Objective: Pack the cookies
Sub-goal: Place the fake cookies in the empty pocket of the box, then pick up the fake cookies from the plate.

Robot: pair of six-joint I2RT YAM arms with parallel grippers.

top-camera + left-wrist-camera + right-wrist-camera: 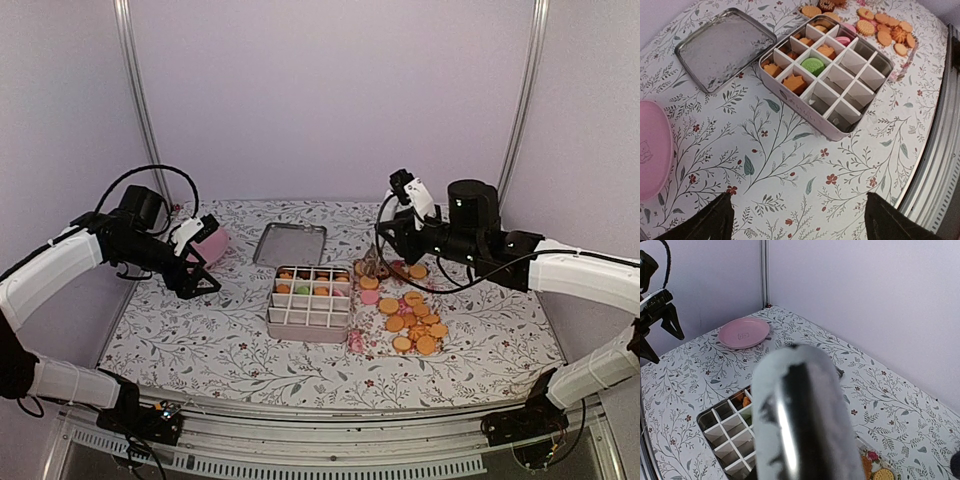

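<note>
The cookies (412,322) lie heaped on a floral tray to the right of a white divided box (310,300). Several sit in the box's far cells, orange ones and a green one (813,65). More cookies (885,30) show beyond the box. My right gripper (386,247) hovers over the tray's far end, shut on metal tongs (374,265). The tongs (805,415) fill the right wrist view as a shiny blur and hide the fingers. My left gripper (200,277) hangs open and empty over bare cloth, left of the box (827,75). Its fingertips (715,220) stand wide apart.
The box's metal lid (290,243) lies upside down behind the box, also seen as the lid (722,47). A pink plate (213,243) sits at the far left by my left arm. Purple walls close in the back and sides.
</note>
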